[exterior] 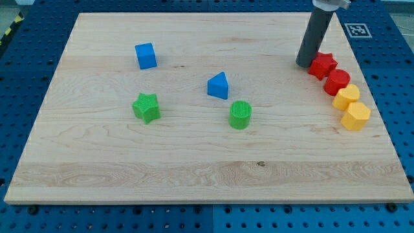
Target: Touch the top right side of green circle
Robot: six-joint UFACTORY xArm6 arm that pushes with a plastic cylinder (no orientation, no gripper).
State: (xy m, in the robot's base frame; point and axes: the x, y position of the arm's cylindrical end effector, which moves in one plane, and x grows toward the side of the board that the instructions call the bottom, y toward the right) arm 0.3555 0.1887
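The green circle (240,115) is a short ribbed cylinder standing a little right of the board's middle. My tip (304,64) rests on the board at the upper right, well up and to the right of the green circle and apart from it. The tip is just left of the red star (322,65), close to it or touching it.
A blue triangle (218,85) lies up-left of the green circle. A green star (147,107) and a blue cube (145,55) are on the left. A red circle (337,81) and two yellow blocks (347,96) (356,116) line the right edge of the wooden board (194,175).
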